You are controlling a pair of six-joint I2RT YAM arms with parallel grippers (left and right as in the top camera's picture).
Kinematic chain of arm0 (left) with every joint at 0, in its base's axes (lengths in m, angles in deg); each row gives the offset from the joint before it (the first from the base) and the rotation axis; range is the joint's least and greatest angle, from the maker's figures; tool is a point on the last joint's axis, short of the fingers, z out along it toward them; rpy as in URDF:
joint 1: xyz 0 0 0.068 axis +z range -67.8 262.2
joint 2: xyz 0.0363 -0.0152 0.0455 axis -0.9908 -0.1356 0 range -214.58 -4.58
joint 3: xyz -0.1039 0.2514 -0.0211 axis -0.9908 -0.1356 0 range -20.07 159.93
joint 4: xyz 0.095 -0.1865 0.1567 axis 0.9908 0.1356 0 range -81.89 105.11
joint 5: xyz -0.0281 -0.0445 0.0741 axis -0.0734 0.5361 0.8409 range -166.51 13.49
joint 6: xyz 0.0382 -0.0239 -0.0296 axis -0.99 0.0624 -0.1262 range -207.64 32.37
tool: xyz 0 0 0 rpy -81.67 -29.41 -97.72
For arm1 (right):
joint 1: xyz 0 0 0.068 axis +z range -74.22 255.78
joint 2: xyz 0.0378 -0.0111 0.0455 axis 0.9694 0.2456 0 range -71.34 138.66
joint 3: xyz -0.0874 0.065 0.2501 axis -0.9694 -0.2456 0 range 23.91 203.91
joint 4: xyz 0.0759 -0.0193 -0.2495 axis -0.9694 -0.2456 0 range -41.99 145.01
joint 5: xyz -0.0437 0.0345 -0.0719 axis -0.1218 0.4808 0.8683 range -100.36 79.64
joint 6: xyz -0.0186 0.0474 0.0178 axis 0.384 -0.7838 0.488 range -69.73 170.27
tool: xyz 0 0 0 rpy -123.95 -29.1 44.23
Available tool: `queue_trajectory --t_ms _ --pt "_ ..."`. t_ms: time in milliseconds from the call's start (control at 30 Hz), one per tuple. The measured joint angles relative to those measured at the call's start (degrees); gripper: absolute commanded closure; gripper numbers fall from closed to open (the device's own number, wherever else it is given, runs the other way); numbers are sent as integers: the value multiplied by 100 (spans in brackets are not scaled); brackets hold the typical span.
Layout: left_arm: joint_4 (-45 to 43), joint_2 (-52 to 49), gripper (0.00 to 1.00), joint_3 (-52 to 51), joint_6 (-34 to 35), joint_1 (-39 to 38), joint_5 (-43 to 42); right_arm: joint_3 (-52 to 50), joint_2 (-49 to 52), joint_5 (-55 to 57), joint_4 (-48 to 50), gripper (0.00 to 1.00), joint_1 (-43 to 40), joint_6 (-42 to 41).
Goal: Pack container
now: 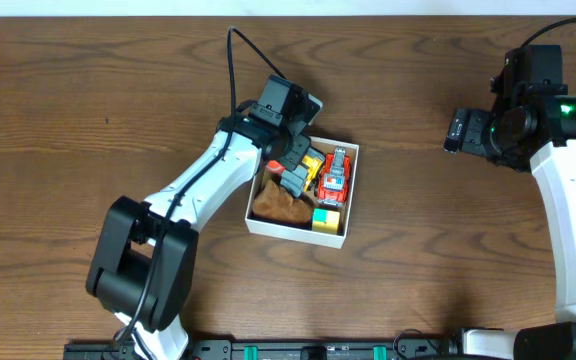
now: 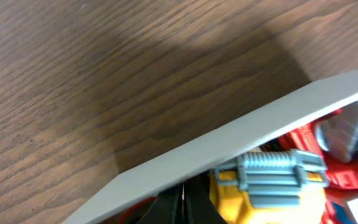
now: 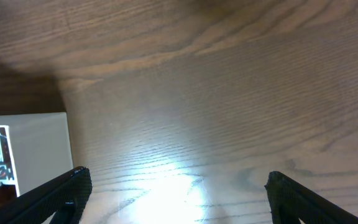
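The container [image 1: 290, 232] sits pretty much in the middle of the bench [image 1: 88, 80], and it's got stuff in it: a red fire truck [image 1: 335, 178], a yellow toy vehicle [image 2: 225, 190], a brown fabric lump [image 1: 278, 207] and a yellow-green block [image 1: 326, 218]. The left gripper [image 1: 294, 180] is dipped inside by the box's far-left corner, fingers pinched nearly together with nothing visible between them. The right gripper [image 3: 176, 199] hangs near the bench's right edge, spread wide, holding nothing.

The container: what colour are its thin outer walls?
White. The container shows this best in the overhead view.
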Motion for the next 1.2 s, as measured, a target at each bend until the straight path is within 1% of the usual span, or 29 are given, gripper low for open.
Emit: queue_trajectory --t_ms 400,533,567,667,700,767,833,967,1033,1200 --pt "39 22 94 2 -15 0 22 0 0 0 2 7 0 85" --pt "146 297 93 0 -61 2 46 0 0 0 22 7 0 127" --pt "157 398 84 0 -72 2 46 0 0 0 26 7 0 131" --pt "345 916 42 2 -144 7 63 0 0 0 35 7 0 155" --pt "446 1123 30 2 -149 13 68 0 0 0 39 7 0 177" --pt "660 1464 11 9 -168 39 129 0 0 0 44 6 0 243" --pt "907 1751 1 11 -157 122 238 0 0 0 76 6 0 334" --pt "1139 2100 2 13 -11 544 385 -4 0 -13 518 3 7 623" --pt "1099 2223 2 13 162 960 409 -2 0 -9 903 1 42 778" --pt "931 2317 2 17 612 2111 507 -7 7 -39 2149 1 348 1141"
